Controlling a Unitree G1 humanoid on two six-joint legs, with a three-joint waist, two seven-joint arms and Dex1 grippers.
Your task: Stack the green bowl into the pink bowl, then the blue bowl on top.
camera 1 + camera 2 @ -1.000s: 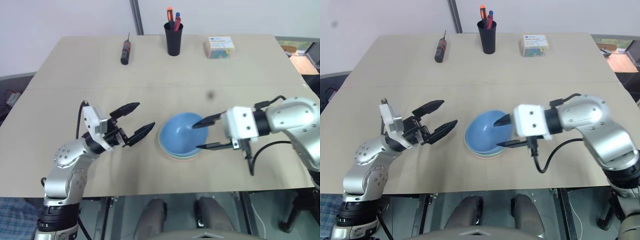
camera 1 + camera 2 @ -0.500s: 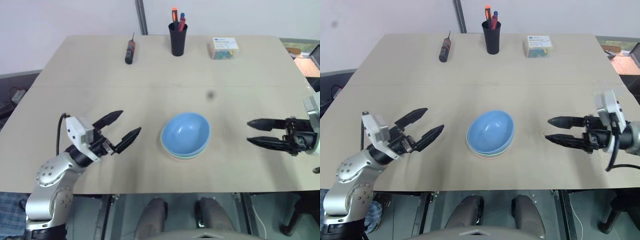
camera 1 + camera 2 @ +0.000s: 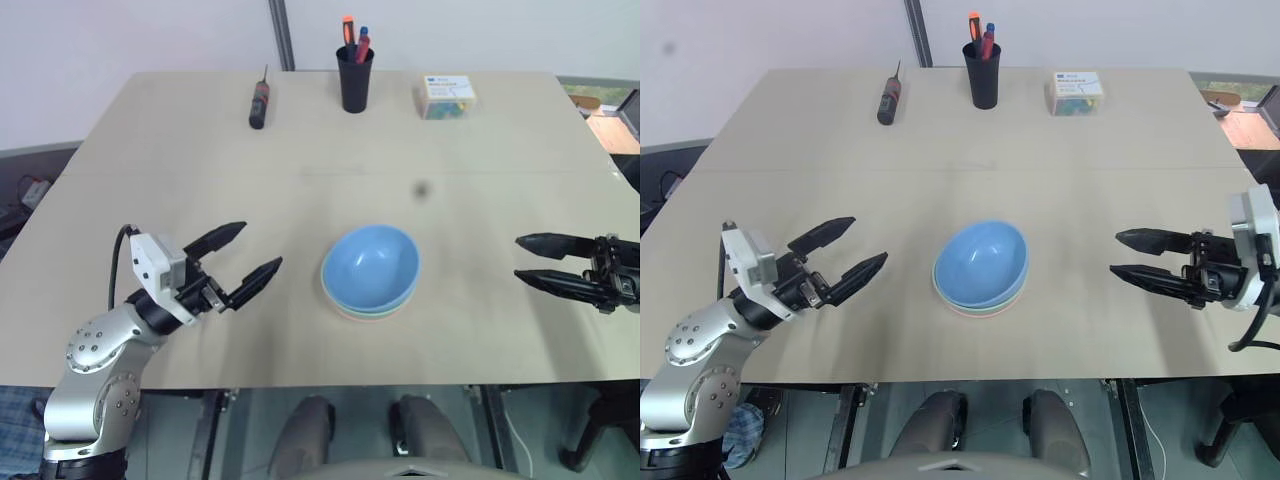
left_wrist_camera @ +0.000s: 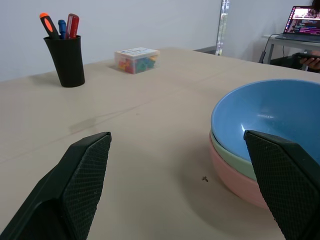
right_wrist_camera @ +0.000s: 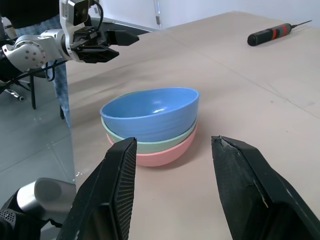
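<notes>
Well, the stack looks done: blue bowl (image 3: 372,264) sits slightly tilted in the green bowl (image 5: 150,145), which nests in the pink bowl (image 5: 162,156), mid-counter toward the near edge. Left gripper (image 3: 249,257) just left of the bowls and right gripper (image 3: 1137,255) near the right edge both hover with fingers spread, holding nothing. Best move now, I'd say, is keeping clear without nudging the tilted top bowl. Along the far edge of the beige counter (image 3: 150,140): a screwdriver (image 3: 257,101), pen cup (image 3: 354,77) and small box (image 3: 446,96).

Your left arm (image 3: 100,365): silver rounded casings with small dark screw holes, white boxy wrist block, black cable looping at its 9 o'clock. Both grippers, left (image 3: 240,260) and right (image 3: 1135,258): tapered black fingers, cross-hatched pads (image 4: 82,172).
</notes>
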